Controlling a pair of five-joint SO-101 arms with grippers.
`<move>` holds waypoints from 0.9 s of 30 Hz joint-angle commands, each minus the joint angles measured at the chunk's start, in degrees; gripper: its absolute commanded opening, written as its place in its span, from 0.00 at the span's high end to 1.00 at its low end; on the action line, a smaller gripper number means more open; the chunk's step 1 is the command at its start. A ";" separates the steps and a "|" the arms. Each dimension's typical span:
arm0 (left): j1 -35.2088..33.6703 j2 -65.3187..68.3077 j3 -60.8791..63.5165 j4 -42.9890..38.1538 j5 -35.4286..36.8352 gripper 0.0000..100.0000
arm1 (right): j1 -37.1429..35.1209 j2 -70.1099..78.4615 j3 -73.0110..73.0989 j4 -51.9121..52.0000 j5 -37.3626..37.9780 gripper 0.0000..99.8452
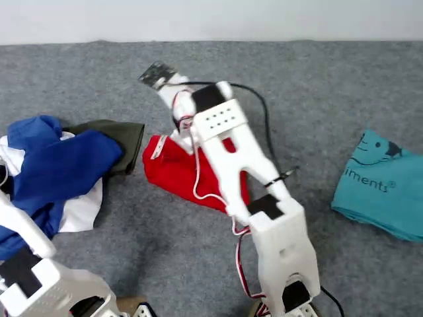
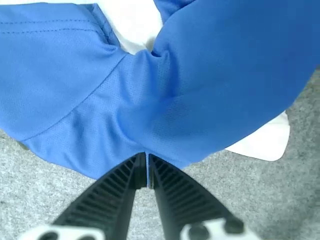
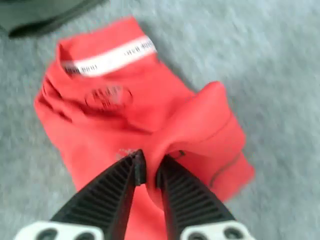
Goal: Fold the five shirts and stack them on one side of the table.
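A: Surroundings on the grey surface (image 1: pixel 330 99)?

B: 5 shirts logged. Teal shirt (image 1: pixel 383 188) lies folded at the right edge, well apart from the rest. Left heap: blue shirt (image 1: pixel 59 165) draped over white shirt (image 1: pixel 82 211), with 1 sleeve lying across dark green shirt (image 1: pixel 125 142).

A: Obstructions?

B: The right arm (image 1: pixel 231 158) crosses the red shirt (image 1: pixel 168 172) at centre and hides part of it in the high view. A black cable (image 1: pixel 266 125) loops beside it.

A: Fingers?

B: Right fingers (image 3: pixel 112 192) are pressed nearly together, with a raised ridge of red cloth pinched between the tips. Left fingers (image 2: pixel 117 190) are likewise closed, hovering above the blue shirt's edge. White cloth shows behind it.
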 commanded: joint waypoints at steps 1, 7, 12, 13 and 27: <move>0.53 -2.81 -0.40 -1.49 0.00 0.98 | -2.24 1.36 -3.25 -4.70 -0.18 0.97; 0.53 -2.81 -0.40 -1.58 0.00 0.98 | -4.70 1.45 -3.69 -3.21 -0.18 0.78; 0.53 -2.81 0.57 -1.67 0.00 0.98 | -1.63 -1.80 -9.32 5.93 0.09 0.80; 0.53 -2.81 1.10 -1.67 0.00 0.98 | -0.40 -1.89 -10.37 8.04 0.88 0.81; 0.18 -3.34 4.88 -1.67 0.00 0.98 | 19.30 -1.98 -8.88 17.19 4.31 0.99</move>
